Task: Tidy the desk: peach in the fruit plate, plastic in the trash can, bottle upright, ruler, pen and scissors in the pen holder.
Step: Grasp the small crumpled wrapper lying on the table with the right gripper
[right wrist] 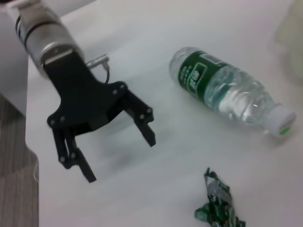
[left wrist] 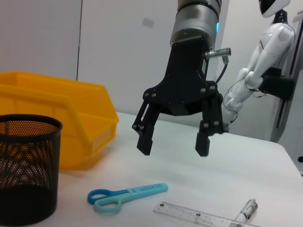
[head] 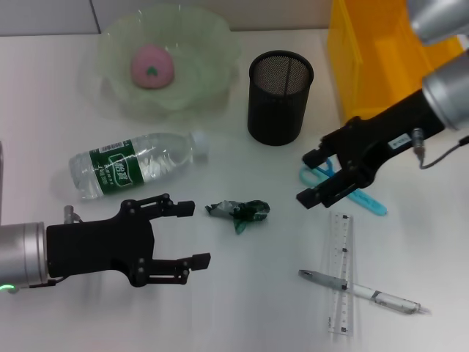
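1. The right gripper (head: 319,178) hangs over the right side of the table (head: 242,308), its fingers spread wide and holding nothing.
2. The scissors (head: 344,187) lie flat directly under it, their blue handles just below the fingertips and the blades pointing right and nearer.
3. The left gripper (head: 192,233) sits low at the near left, also wide open and empty, its fingers pointing right.
4. The crumpled green plastic (head: 240,213) lies just right of those fingertips, not touching them.
5. The bottle (head: 135,164) lies on its side just beyond the left gripper, cap to the right.
6. The ruler (head: 339,271) lies nearer than the scissors, with the pen (head: 359,291) lying across it.
7. The black mesh pen holder (head: 279,97) stands beyond the right gripper, to its left; the yellow bin (head: 374,55) is at the far right.
8. The peach (head: 152,65) rests in the green plate (head: 212,44) at the far left.
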Robot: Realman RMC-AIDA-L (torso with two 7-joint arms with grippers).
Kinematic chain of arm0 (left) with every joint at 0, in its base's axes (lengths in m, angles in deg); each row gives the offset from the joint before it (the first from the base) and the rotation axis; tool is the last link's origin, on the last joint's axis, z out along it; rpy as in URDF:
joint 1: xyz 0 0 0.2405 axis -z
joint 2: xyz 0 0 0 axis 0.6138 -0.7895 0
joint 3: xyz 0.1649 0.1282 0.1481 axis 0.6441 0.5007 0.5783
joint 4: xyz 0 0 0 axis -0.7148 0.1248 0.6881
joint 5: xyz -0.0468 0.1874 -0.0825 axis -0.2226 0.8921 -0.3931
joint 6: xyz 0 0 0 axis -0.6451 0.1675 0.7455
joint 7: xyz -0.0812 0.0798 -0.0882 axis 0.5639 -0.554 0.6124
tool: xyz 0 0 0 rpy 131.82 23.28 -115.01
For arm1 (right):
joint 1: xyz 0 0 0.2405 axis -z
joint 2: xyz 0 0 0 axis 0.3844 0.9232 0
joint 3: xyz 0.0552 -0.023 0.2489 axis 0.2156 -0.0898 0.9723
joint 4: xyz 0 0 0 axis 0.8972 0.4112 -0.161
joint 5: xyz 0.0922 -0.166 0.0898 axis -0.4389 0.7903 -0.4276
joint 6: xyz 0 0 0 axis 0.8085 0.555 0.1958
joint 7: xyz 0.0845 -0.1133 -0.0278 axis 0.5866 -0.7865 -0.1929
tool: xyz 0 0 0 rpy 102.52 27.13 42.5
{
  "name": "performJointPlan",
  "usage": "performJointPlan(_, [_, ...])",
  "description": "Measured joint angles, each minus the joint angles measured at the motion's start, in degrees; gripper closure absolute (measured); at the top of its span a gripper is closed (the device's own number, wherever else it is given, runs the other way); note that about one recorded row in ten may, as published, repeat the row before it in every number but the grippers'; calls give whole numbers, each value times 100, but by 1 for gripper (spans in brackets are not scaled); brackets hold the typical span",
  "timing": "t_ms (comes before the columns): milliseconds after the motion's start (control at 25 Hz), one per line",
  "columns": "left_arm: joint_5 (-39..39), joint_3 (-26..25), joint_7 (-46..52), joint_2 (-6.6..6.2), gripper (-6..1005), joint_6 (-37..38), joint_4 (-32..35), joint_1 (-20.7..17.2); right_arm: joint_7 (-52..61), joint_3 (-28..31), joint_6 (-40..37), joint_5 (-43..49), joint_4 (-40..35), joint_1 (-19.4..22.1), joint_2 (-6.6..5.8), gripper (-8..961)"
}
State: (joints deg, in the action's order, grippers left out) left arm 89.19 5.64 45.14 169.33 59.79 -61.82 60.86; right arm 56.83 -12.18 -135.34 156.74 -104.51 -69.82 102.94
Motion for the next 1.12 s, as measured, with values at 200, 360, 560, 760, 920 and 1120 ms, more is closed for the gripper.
performJointPlan(200, [17,-56,0,-21,171,0,0,-10,-309,-407,314,0,-35,-93,175,134])
performJointPlan(360, [18,-57,0,-22,172,-8,0,-13,-400,-891,791,-19,94,-153,257,134])
performJointPlan(560, [19,-57,0,-6,173,-14,5,-3,-632,-1306,1346,-251,519,-235,288,134])
performJointPlan(760, [17,-57,0,1,175,10,16,-10,-956,-1636,1816,-658,827,-236,296,135])
performJointPlan(920, [15,-57,2,4,176,13,4,-7,-1061,-1856,2075,-826,976,-242,311,135])
performJointPlan(1120, [15,-57,4,10,177,0,1,-21,-1285,-2247,2505,-1212,1227,-250,316,135])
